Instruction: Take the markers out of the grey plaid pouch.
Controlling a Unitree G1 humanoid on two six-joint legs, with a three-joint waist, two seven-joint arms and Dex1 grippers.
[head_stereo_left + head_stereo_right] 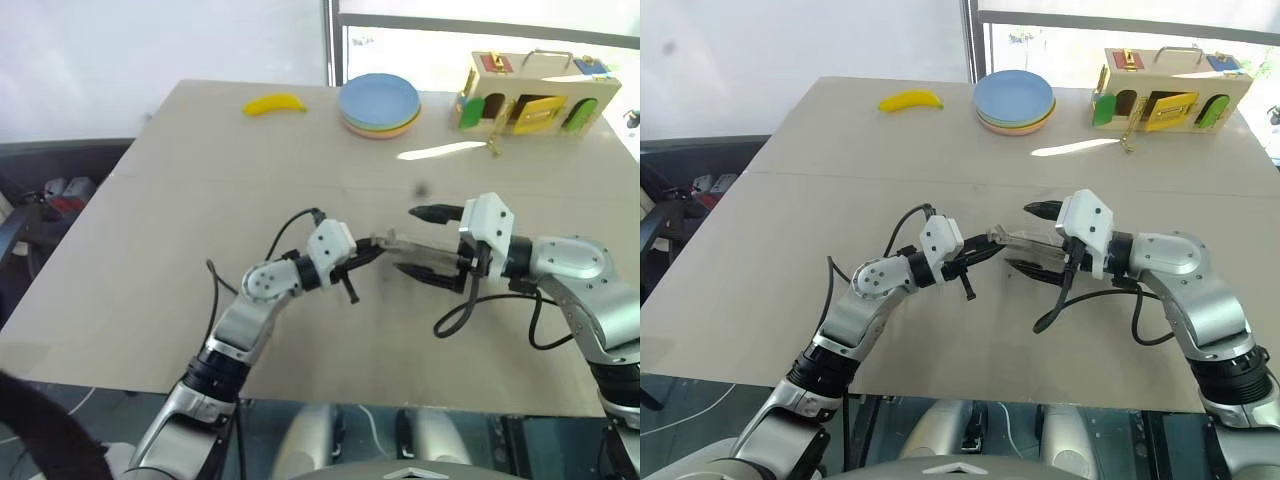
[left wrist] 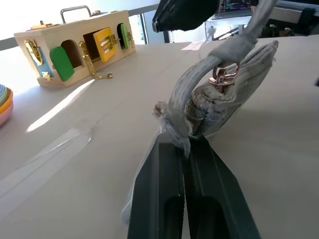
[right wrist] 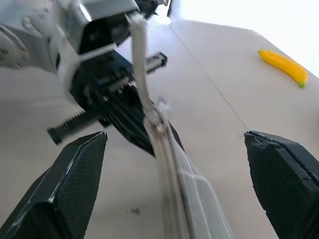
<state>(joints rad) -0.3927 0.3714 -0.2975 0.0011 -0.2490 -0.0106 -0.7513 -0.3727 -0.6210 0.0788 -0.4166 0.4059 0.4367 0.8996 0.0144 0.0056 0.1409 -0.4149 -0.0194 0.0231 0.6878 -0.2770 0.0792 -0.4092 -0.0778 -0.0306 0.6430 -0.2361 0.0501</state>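
Pouch held up over the table, between both grippers

Left gripper (image 1: 372, 253) clamps the grey plaid pouch (image 2: 219, 102) by its corner; left wrist view catches its brass zipper pull (image 2: 223, 76). Right gripper (image 3: 174, 184) jaws gape wide around its edge.

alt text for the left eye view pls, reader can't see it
Above a tan table, the left gripper is shut on one end of a grey pouch, and the open right gripper brackets the pouch. At the far edge lie a banana, stacked plates and a wooden latch box.

Silver arms, black cables, white wrists
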